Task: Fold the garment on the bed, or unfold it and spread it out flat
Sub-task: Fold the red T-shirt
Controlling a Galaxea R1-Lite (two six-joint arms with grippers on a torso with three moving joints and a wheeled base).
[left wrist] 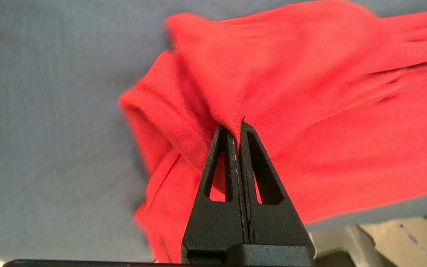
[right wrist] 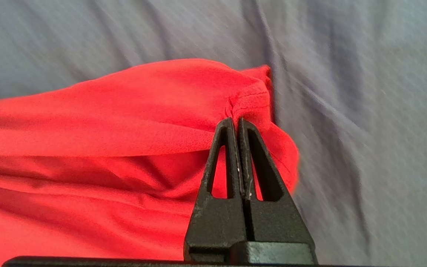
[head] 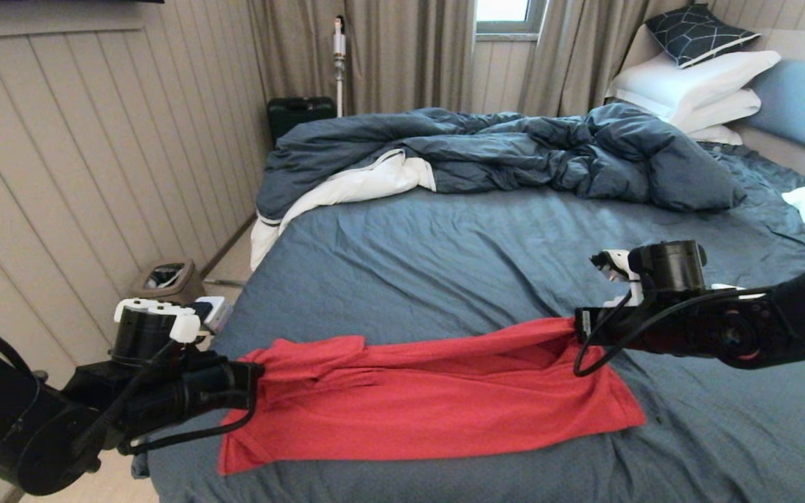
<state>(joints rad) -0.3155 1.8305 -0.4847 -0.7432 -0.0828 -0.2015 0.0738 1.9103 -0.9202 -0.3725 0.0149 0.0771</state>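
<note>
The red T-shirt [head: 430, 395] stretches across the near part of the bed [head: 486, 237], its upper edge lifted between my two grippers and the rest draping onto the slate-blue sheet. My left gripper [head: 259, 381] is shut on the shirt's left end, where the cloth [left wrist: 272, 92] bunches at the fingertips [left wrist: 235, 128]. On the other side my right gripper [head: 579, 328] is shut on the right end, pinching a hemmed edge [right wrist: 247, 100] of the red shirt [right wrist: 87, 155].
A rumpled dark blue duvet [head: 514, 150] with white lining lies across the far half of the bed. White pillows [head: 696, 87] stack at the far right by the light blue headboard [head: 804, 105]. A small bin [head: 167, 278] and panelled wall stand on the left.
</note>
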